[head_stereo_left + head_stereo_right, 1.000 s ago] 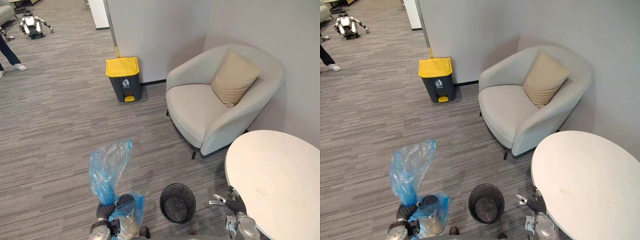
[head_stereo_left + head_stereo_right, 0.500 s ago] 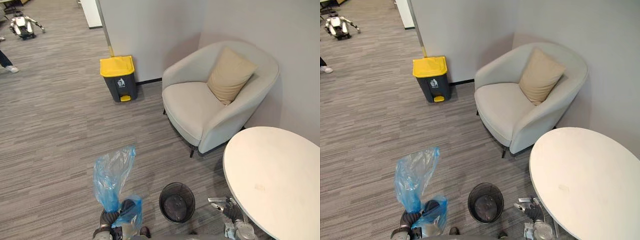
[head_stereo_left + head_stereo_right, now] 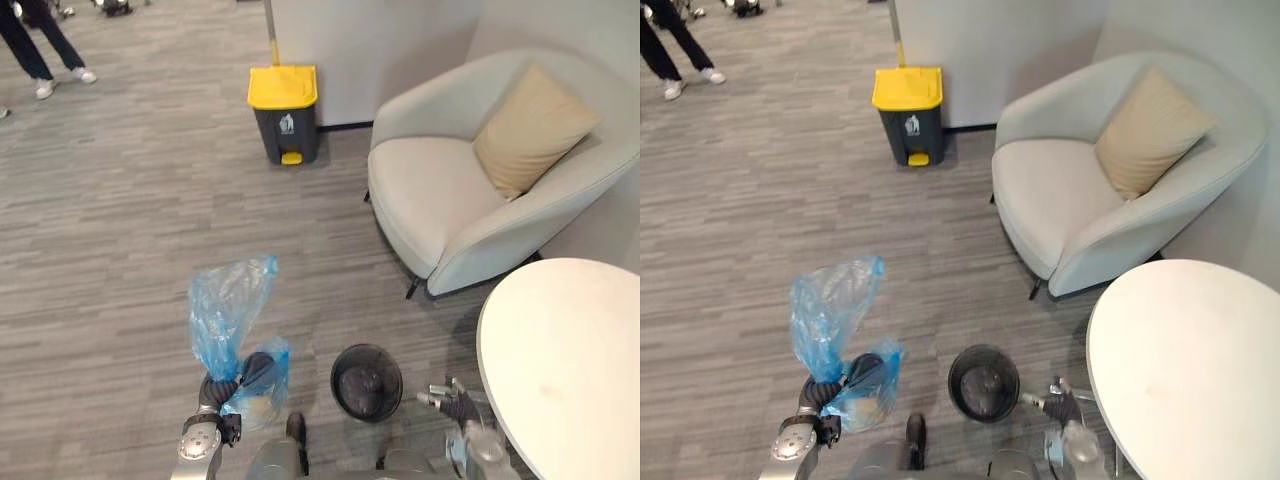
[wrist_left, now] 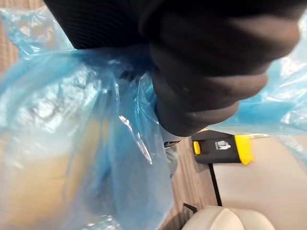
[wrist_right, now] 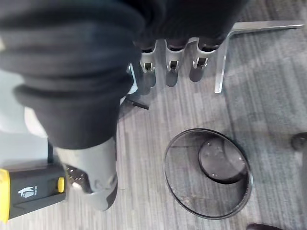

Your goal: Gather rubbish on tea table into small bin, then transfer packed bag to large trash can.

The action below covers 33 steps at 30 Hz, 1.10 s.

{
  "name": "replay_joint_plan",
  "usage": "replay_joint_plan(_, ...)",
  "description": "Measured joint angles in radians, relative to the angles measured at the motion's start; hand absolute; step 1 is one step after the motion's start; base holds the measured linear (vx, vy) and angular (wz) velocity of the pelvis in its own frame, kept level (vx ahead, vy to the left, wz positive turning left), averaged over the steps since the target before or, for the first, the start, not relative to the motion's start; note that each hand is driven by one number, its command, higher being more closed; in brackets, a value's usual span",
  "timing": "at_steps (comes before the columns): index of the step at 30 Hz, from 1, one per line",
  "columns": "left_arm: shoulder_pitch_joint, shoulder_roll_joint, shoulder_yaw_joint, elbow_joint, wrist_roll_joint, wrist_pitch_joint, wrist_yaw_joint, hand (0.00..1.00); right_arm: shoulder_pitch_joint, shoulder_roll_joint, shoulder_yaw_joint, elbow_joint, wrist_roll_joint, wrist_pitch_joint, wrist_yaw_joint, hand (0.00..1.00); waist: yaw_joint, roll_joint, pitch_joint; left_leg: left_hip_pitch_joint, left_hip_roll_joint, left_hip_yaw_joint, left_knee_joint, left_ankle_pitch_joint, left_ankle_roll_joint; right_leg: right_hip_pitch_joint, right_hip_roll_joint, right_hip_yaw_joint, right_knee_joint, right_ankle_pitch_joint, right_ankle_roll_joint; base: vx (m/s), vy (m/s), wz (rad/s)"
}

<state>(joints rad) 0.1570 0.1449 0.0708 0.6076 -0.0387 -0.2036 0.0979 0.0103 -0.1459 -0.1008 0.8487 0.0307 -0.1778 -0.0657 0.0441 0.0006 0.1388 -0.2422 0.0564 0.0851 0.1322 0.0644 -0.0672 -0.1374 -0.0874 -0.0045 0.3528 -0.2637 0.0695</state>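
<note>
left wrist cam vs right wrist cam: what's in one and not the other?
Left wrist view, not right: the translucent blue plastic bag, bunched in the left hand. Right wrist view, not left: the round black mesh bin past the straight fingers of the right hand. Both: the dark grey pedal bin with yellow lid, and grey striped carpet.

Crinkled glossy blue plastic bag, black wire-mesh bin, matt striped carpet.

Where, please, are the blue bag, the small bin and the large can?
blue bag (image 3: pixel 228 310): left eye view, its loose top.
small bin (image 3: pixel 342 362): left eye view, its inner wall.
large can (image 3: pixel 283 86): left eye view, its yellow lid.
</note>
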Motion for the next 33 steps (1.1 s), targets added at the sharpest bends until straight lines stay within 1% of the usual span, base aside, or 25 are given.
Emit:
replay_joint_plan(1,0.001,-0.010,-0.001,0.000,-0.002,0.000,0.000,1.00,-0.013,-0.007,-0.001,-0.001,0.002,0.000,-0.003,0.00,-0.001,0.016,0.010,-0.006,0.010,-0.015,-0.014,0.018,0.000,0.007,0.009,-0.015,-0.024,0.017,-0.004,-0.12,-0.057,0.35)
replay_joint_plan(3,-0.001,-0.028,-0.005,-0.007,-0.011,0.000,0.005,1.00,-0.019,-0.012,0.000,-0.004,0.008,0.000,-0.014,0.00,0.000,0.046,0.026,-0.004,0.032,-0.051,-0.048,0.061,-0.018,0.030,0.030,-0.054,-0.065,0.048,-0.018,-0.17,-0.086,0.48)
replay_joint_plan(5,-0.001,-0.027,-0.021,-0.015,-0.030,0.000,0.015,1.00,-0.012,-0.011,-0.001,-0.009,0.008,0.000,-0.022,0.00,-0.002,0.051,0.029,-0.006,0.035,-0.067,-0.065,0.117,-0.037,0.035,0.043,-0.087,-0.051,0.052,-0.025,-0.19,-0.093,0.61)
replay_joint_plan(6,-0.002,-0.026,-0.033,-0.021,-0.031,0.000,0.016,1.00,-0.008,-0.010,-0.006,-0.016,0.008,0.000,-0.026,0.00,-0.010,0.040,0.029,-0.005,0.015,-0.083,-0.115,0.192,-0.065,0.027,0.011,-0.133,-0.062,0.066,-0.050,-0.21,-0.032,0.80)
replay_joint_plan(7,-0.008,-0.030,-0.043,-0.033,-0.031,0.000,0.013,1.00,-0.005,0.000,-0.022,-0.022,0.009,0.001,-0.028,0.00,-0.025,0.017,0.042,-0.016,0.001,-0.035,-0.030,0.144,-0.026,0.028,-0.023,-0.174,-0.068,0.074,-0.056,-0.22,-0.026,0.87)
replay_joint_plan(8,-0.004,-0.033,-0.043,-0.038,-0.031,0.000,0.013,1.00,-0.002,0.004,-0.025,-0.029,0.009,0.002,-0.029,0.00,-0.028,0.010,0.043,-0.023,-0.001,0.004,0.048,0.082,0.016,0.028,-0.037,-0.188,-0.067,0.078,-0.055,-0.20,-0.029,0.85)
replay_joint_plan(9,-0.002,-0.035,-0.043,-0.040,-0.031,0.000,0.013,1.00,0.019,0.005,-0.043,-0.054,0.013,0.003,-0.037,0.00,-0.033,0.000,0.042,-0.021,0.011,0.055,0.179,-0.025,0.036,0.030,-0.061,-0.214,-0.068,0.089,-0.050,-0.17,0.014,0.78)
replay_joint_plan(10,-0.004,-0.036,-0.041,-0.039,-0.031,0.000,0.013,1.00,0.036,0.005,-0.048,-0.055,0.018,0.004,-0.041,0.00,-0.035,0.008,0.037,0.010,0.042,0.089,0.248,-0.101,0.030,0.027,-0.070,-0.240,-0.076,0.104,-0.046,-0.16,0.055,0.75)
replay_joint_plan(11,-0.006,-0.036,-0.041,-0.038,-0.032,0.000,0.013,1.00,0.044,0.002,-0.050,-0.052,0.018,0.005,-0.041,0.00,-0.036,0.015,0.033,0.030,0.061,0.103,0.261,-0.132,0.027,0.026,-0.072,-0.255,-0.080,0.110,-0.041,-0.13,0.127,0.83)
replay_joint_plan(12,-0.012,-0.036,-0.040,-0.036,-0.033,0.000,0.013,1.00,0.058,-0.001,-0.054,-0.039,0.019,0.009,-0.041,0.00,-0.046,0.027,0.026,0.075,0.095,0.130,0.258,-0.178,0.014,0.025,-0.082,-0.296,-0.081,0.120,-0.032,-0.12,0.181,1.00)
replay_joint_plan(13,-0.021,-0.036,-0.038,-0.026,-0.034,-0.001,0.013,1.00,0.060,-0.002,-0.076,-0.031,0.020,0.012,-0.041,0.00,-0.063,0.041,0.018,0.111,0.105,0.162,0.190,-0.185,-0.005,0.029,-0.092,-0.330,-0.087,0.130,-0.014,-0.12,0.195,1.01)
replay_joint_plan(14,-0.023,-0.035,-0.038,-0.016,-0.038,-0.001,0.014,1.00,0.060,0.002,-0.089,-0.029,0.022,0.012,-0.040,0.00,-0.071,0.042,0.016,0.123,0.094,0.170,0.141,-0.184,-0.009,0.034,-0.089,-0.338,-0.104,0.140,0.000,-0.10,0.198,0.79)
replay_joint_plan(15,-0.028,-0.029,-0.036,0.001,-0.041,-0.001,0.014,1.00,0.063,0.014,-0.093,-0.028,0.031,0.012,-0.039,0.00,-0.075,0.038,0.013,0.144,0.077,0.166,0.073,-0.178,-0.018,0.049,-0.087,-0.350,-0.147,0.167,0.015,-0.08,0.174,0.44)
replay_joint_plan(16,-0.030,-0.018,-0.038,0.018,-0.040,0.001,0.014,1.00,0.059,0.029,-0.093,-0.028,0.038,0.012,-0.038,0.00,-0.072,0.023,0.005,0.159,0.052,0.164,0.016,-0.145,-0.013,0.066,-0.090,-0.349,-0.202,0.203,0.018,-0.11,0.220,0.33)
replay_joint_plan(17,-0.014,-0.012,-0.039,0.037,-0.040,0.003,0.014,1.00,0.058,0.035,-0.093,-0.027,0.038,0.012,-0.038,0.00,-0.072,0.015,0.000,0.181,0.027,0.164,-0.015,-0.128,0.002,0.101,-0.097,-0.345,-0.258,0.232,0.028,-0.10,0.180,0.17)
replay_joint_plan(18,-0.008,-0.012,-0.040,0.041,-0.039,0.003,0.014,1.00,0.059,0.035,-0.094,-0.026,0.038,0.012,-0.038,0.00,-0.073,0.016,-0.001,0.189,0.019,0.163,-0.020,-0.125,0.006,0.113,-0.100,-0.345,-0.271,0.243,0.026,-0.09,0.148,0.09)
replay_joint_plan(21,0.007,-0.012,-0.040,0.046,-0.036,0.003,0.013,1.00,0.063,0.037,-0.094,-0.002,0.038,0.013,-0.037,0.00,-0.073,0.020,-0.016,0.217,-0.006,0.163,-0.057,-0.103,0.020,0.137,-0.110,-0.332,-0.300,0.261,0.035,-0.10,0.096,0.05)
replay_joint_plan(22,0.007,-0.011,-0.040,0.052,-0.032,0.003,0.013,1.00,0.064,0.039,-0.094,0.002,0.038,0.013,-0.037,0.00,-0.073,0.023,-0.026,0.221,-0.010,0.163,-0.080,-0.088,0.023,0.134,-0.110,-0.325,-0.309,0.270,0.030,-0.12,0.047,0.01)
replay_joint_plan(24,0.007,-0.008,-0.040,0.056,-0.027,0.003,0.012,1.00,0.067,0.042,-0.094,0.008,0.038,0.014,-0.037,0.00,-0.075,0.024,-0.031,0.226,-0.012,0.163,-0.108,-0.070,0.020,0.132,-0.106,-0.324,-0.324,0.282,0.034,-0.10,0.011,-0.02)
replay_joint_plan(26,0.008,-0.007,-0.040,0.071,-0.027,0.002,0.012,1.00,0.068,0.042,-0.094,0.012,0.037,0.024,-0.037,0.00,-0.077,0.022,-0.032,0.240,-0.011,0.163,-0.138,-0.055,0.018,0.132,-0.099,-0.323,-0.330,0.284,0.034,-0.11,-0.022,-0.08)
replay_joint_plan(29,0.021,-0.006,-0.039,0.085,-0.027,0.002,0.012,1.00,0.068,0.042,-0.094,0.015,0.037,0.030,-0.037,0.00,-0.081,0.013,-0.036,0.253,-0.007,0.167,-0.167,-0.045,0.010,0.131,-0.086,-0.313,-0.343,0.284,0.033,-0.05,-0.023,-0.10)
replay_joint_plan(31,0.021,-0.006,-0.039,0.091,-0.027,0.003,0.011,1.00,0.065,0.042,-0.094,0.033,0.035,0.031,-0.037,0.00,-0.079,0.001,-0.040,0.251,-0.005,0.173,-0.167,-0.050,0.012,0.130,-0.076,-0.292,-0.355,0.284,0.034,0.00,-0.014,-0.08)
replay_joint_plan(33,0.021,-0.006,-0.036,0.091,-0.027,0.003,0.011,1.00,0.062,0.043,-0.094,0.033,0.034,0.031,-0.037,0.00,-0.078,-0.004,-0.040,0.240,-0.004,0.177,-0.157,-0.060,0.011,0.122,-0.073,-0.283,-0.357,0.283,0.035,0.03,-0.007,-0.12)
